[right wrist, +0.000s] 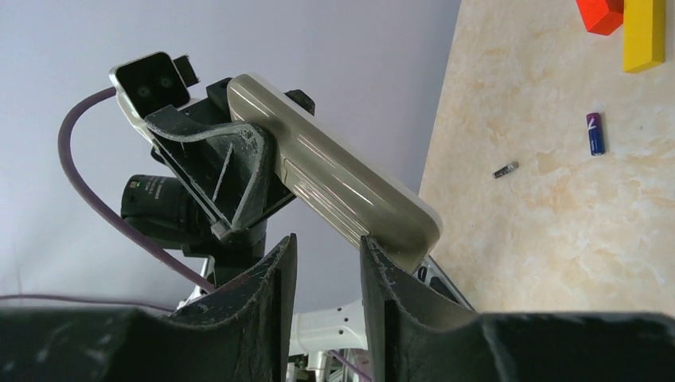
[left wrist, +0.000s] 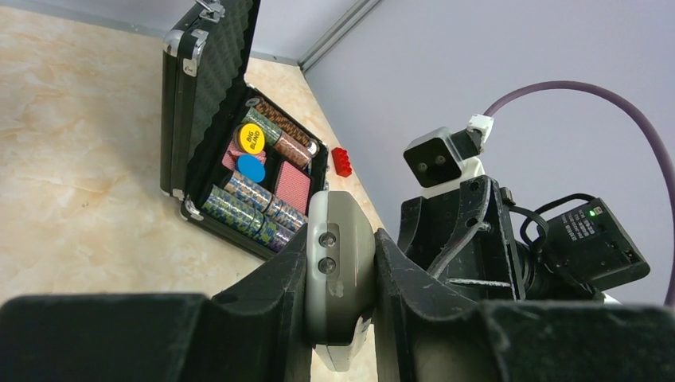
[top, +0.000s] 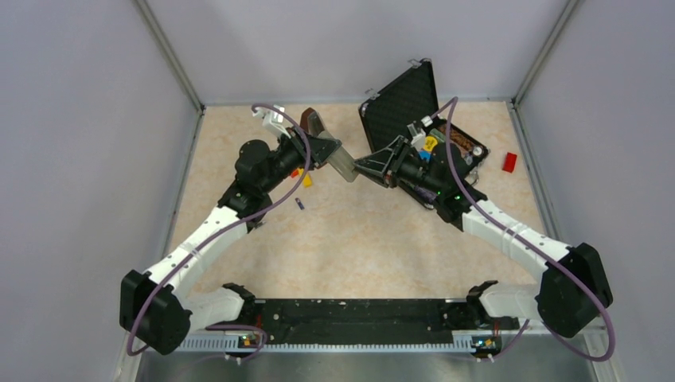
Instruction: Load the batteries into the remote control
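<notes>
My left gripper [top: 328,151] is shut on the remote control [left wrist: 341,263] and holds it in the air above the table, grey back showing [right wrist: 334,179]. My right gripper [right wrist: 328,239] faces it from the right [top: 362,165]. Its jaws stand a narrow gap apart with nothing between them. One of its fingertips [right wrist: 374,245] touches the underside of the remote's free end. A bluish-purple battery [right wrist: 595,133] lies on the table [top: 300,204]. A smaller dark grey battery [right wrist: 505,169] lies a little way from it.
An open black case [top: 402,103] of poker chips [left wrist: 239,199] stands at the back right, behind the right arm. A red block [right wrist: 602,14] and a yellow block [right wrist: 643,32] lie below the left gripper. Another red block [top: 509,161] lies at the far right.
</notes>
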You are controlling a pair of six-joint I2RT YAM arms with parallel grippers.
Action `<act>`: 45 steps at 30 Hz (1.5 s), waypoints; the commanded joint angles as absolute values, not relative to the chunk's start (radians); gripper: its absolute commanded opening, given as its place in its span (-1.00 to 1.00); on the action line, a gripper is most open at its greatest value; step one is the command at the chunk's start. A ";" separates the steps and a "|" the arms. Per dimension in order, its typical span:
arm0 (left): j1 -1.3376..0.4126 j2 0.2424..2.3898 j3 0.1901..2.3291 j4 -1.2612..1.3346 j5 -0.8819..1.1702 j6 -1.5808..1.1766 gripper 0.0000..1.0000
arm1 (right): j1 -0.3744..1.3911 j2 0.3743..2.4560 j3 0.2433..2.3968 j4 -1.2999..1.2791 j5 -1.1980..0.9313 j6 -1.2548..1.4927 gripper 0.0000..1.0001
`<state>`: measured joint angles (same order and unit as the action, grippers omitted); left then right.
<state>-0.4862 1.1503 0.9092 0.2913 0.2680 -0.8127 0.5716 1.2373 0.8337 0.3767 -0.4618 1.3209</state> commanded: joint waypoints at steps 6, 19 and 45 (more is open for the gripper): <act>-0.488 1.132 0.882 0.408 0.252 -0.808 -1.00 | 0.586 1.286 0.838 0.445 -0.449 1.395 -0.38; -0.490 1.118 0.855 0.425 0.225 -0.768 -1.00 | 0.590 1.269 0.839 0.400 -0.439 1.394 -0.38; -0.499 1.128 0.835 0.505 0.221 -0.770 -1.00 | 0.592 1.315 0.831 0.423 -0.447 1.431 -0.33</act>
<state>-0.4873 1.1496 0.8433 0.3843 0.2008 -0.7601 0.5762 1.3048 0.8299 0.3782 -0.4473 1.4193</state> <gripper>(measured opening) 0.315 0.341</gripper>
